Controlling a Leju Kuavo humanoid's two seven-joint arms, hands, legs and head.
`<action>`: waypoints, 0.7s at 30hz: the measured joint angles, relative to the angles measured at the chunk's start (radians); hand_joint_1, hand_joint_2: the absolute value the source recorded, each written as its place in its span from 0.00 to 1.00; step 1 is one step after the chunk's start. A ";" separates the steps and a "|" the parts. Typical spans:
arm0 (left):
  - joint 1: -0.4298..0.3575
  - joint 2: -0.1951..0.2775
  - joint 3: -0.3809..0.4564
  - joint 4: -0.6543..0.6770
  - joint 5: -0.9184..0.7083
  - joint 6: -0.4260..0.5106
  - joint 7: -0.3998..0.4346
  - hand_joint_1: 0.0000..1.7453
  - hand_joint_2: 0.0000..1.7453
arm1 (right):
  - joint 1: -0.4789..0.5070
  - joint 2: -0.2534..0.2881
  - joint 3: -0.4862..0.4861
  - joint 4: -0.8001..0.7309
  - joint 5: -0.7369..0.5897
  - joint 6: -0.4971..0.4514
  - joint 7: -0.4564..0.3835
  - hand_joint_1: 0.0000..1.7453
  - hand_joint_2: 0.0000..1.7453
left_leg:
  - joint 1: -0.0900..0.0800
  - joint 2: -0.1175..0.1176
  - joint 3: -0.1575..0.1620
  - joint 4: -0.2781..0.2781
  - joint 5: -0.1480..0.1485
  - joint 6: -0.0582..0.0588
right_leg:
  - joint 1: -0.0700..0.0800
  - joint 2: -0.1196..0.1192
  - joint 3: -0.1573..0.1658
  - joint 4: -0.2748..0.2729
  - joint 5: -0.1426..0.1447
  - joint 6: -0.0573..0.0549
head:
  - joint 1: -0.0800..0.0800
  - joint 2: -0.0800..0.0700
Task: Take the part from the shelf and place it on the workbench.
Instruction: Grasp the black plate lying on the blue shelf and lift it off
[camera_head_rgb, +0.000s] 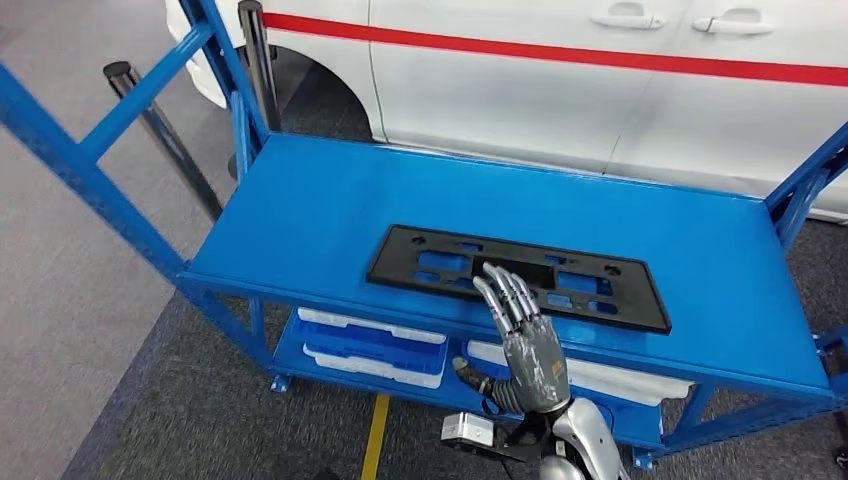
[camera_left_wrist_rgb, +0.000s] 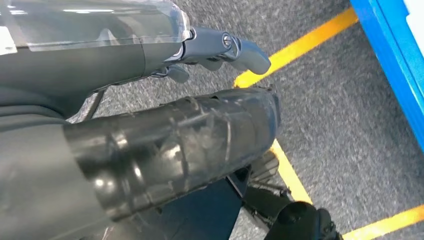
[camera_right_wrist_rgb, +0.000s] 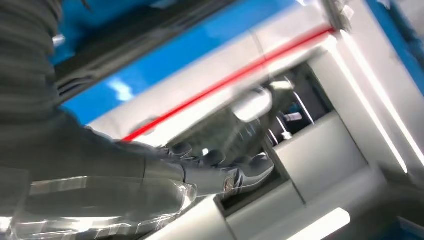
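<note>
My right hand (camera_head_rgb: 525, 345) reaches out over the front edge of the blue metal shelf (camera_head_rgb: 300, 215), fingers spread and straight, holding nothing, the fingertips (camera_head_rgb: 497, 280) lying over the near rim of the flat black plastic plate with rectangular cut-outs (camera_head_rgb: 430, 258), the part I am to take. I cannot tell whether they touch it. The plate lies flat on the top deck, long side toward me, near the front edge and slightly askew. I judge it light and fairly stiff, though long and thin enough to flex or swing if I lift it by one end; its surface looks smooth, so a flat press alone would likely slide. The best hold, I think, is on the near long rim or through one of the cut-outs, thumb under and fingers over, close to the middle so that it stays level. My left hand (camera_left_wrist_rgb: 220, 47) hangs low over grey carpet with yellow floor lines (camera_left_wrist_rgb: 295, 50), its fingers curled in with nothing in them.
</note>
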 joint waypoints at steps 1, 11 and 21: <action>-0.001 0.000 0.000 0.000 0.000 0.000 0.000 0.00 0.00 | 0.002 -0.002 -0.002 -0.002 0.003 0.000 0.002 0.00 1.00 | 0.001 0.001 0.002 0.005 -0.004 -0.005 | -0.002 0.001 0.007 0.000 0.001 -0.009 | -0.001 0.000; 0.006 0.000 -0.003 0.001 0.000 0.002 0.000 0.00 0.00 | 0.008 -0.018 -0.004 -0.006 0.021 0.000 0.010 0.00 1.00 | 0.003 0.002 -0.165 0.144 0.045 -0.006 | 0.007 0.006 0.104 -0.008 -0.070 -0.033 | -0.004 0.000; -0.001 0.000 -0.007 0.001 -0.001 0.039 0.014 0.00 0.00 | 0.009 -0.027 -0.004 -0.009 0.028 0.005 0.014 0.00 1.00 | -0.002 0.002 -0.107 0.002 0.097 0.040 | 0.003 0.005 0.026 0.173 -0.184 0.012 | -0.006 0.000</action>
